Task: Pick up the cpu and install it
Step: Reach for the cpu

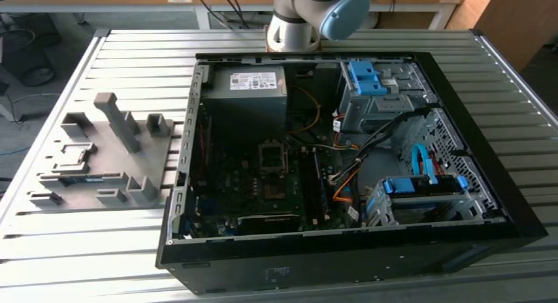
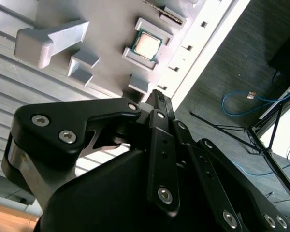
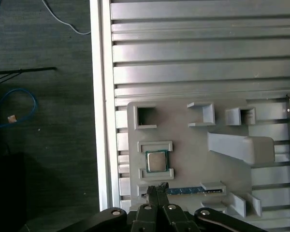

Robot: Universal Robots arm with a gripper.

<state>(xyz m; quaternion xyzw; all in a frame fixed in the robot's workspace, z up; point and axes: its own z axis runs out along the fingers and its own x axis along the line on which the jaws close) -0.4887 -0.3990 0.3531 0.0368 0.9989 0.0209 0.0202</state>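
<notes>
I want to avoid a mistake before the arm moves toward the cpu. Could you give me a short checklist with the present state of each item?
1. The cpu lies flat in its recess of the grey tray: ok.
2. Nothing covers the cpu: ok.
3. The gripper holds nothing: ok.
4. The jaws are open for the grasp: not ok, they are shut.
5. The motherboard socket is free and open: ok.
</notes>
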